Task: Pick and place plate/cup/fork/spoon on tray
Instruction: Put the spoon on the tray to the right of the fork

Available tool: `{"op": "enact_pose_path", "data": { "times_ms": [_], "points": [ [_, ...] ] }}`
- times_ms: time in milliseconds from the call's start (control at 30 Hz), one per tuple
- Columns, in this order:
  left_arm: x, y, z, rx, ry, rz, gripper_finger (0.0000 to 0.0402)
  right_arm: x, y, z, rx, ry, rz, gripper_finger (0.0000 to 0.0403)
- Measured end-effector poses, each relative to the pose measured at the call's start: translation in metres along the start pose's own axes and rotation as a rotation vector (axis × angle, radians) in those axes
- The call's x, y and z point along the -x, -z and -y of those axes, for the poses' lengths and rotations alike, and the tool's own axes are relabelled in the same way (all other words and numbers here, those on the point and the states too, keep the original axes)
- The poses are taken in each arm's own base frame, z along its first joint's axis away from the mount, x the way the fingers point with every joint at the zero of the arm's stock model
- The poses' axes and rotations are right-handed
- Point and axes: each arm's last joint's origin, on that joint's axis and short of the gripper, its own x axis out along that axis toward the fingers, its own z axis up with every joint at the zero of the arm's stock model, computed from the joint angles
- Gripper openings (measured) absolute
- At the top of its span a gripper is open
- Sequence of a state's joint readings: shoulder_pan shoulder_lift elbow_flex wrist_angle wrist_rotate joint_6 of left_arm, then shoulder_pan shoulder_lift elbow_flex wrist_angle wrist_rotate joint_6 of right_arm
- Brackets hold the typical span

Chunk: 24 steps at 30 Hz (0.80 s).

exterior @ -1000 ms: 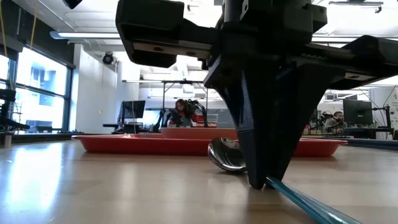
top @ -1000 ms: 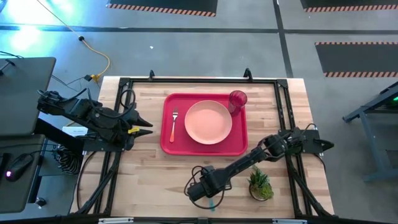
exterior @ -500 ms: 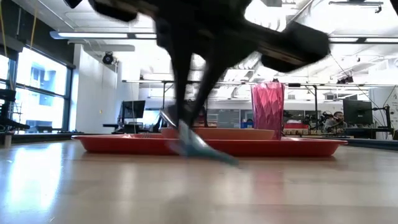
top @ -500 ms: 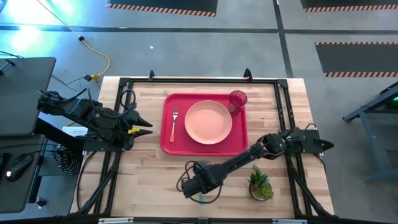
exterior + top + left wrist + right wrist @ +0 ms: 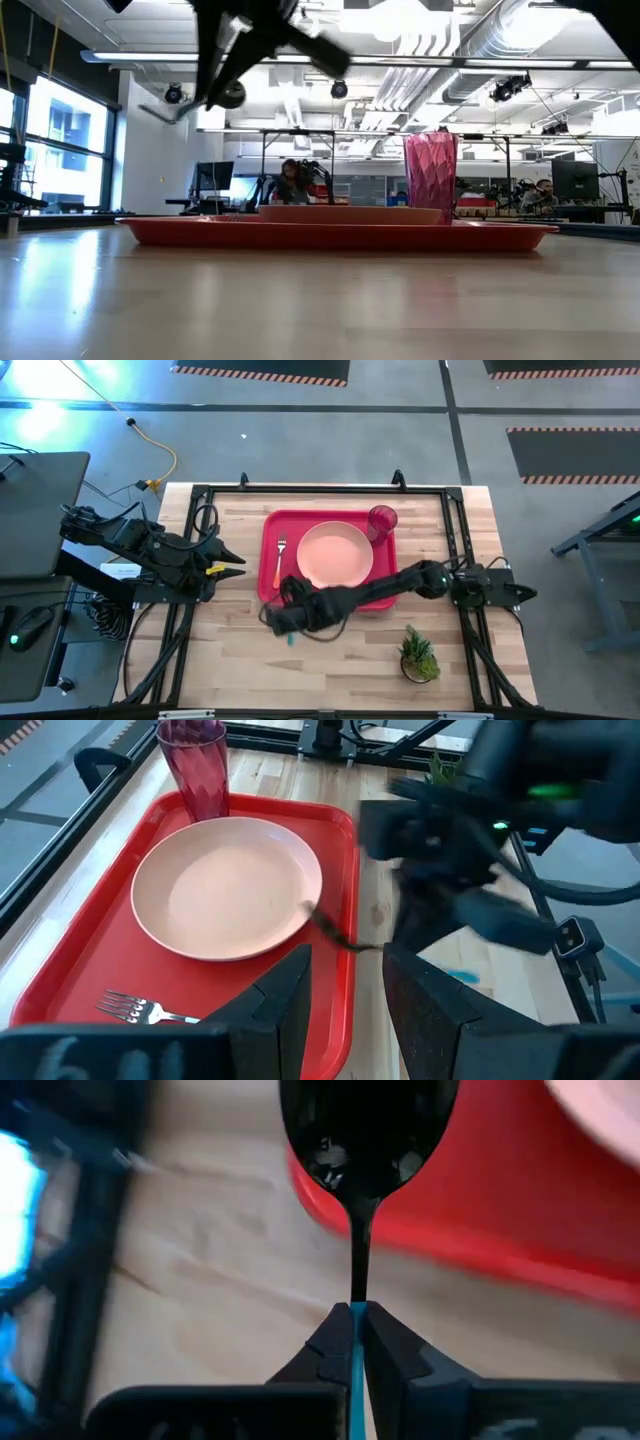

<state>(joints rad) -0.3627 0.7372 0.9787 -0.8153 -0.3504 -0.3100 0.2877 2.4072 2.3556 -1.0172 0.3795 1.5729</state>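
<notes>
Nearest the table's front edge, just off the near-left corner of the large red rectangular plastic tray (image 5: pixel 283 596), the right gripper (image 5: pixel 283 618) hangs clear of the wood, its two dark fingers (image 5: pixel 385 1342) pinched tight on the slim light-blue handle of the small spoon with the dark metal bowl (image 5: pixel 368 1130). Spoon rides in the air, not on the tray yet. Its long axis runs straight out from the fingertips, bowl leading, hollow face up toward the wrist camera, bowl over the tray's rim. Judgement: carry is the step in hand; to do it well, lift enough to clear the raised rim, keep the handle level so the thin grip does not pivot, and lay it down on bare red floor beside the round peach-pink plate (image 5: pixel 335 556), parallel to the orange-handled fork (image 5: pixel 279 561). Farther back, translucent red-pink tumbler (image 5: pixel 382 520) stands upright at the far right corner. Left gripper (image 5: pixel 240 565) waits off the tray's left, fingers apart, empty.
</notes>
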Motion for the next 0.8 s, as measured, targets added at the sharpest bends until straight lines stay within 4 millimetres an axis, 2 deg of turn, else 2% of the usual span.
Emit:
{"op": "enact_pose_path", "data": {
  "times_ms": [133,300,633,800],
  "points": [
    [0.002,-0.001,-0.001,0.005,0.003,0.013,0.0115,-0.009,-0.033,-0.007,0.023,-0.058,0.049,0.0001],
    [0.014,0.001,-0.006,0.043,0.015,0.049,0.0115,-0.019,-0.073,-0.012,0.064,-0.125,0.095,0.0001],
    [0.03,0.004,-0.013,0.051,0.034,0.109,0.0115,-0.037,-0.137,0.0,0.06,-0.101,0.097,0.0],
    [0.034,0.005,-0.015,0.055,0.034,0.12,0.0115,-0.043,-0.158,0.008,0.026,-0.069,0.089,0.0]
  ]
}}
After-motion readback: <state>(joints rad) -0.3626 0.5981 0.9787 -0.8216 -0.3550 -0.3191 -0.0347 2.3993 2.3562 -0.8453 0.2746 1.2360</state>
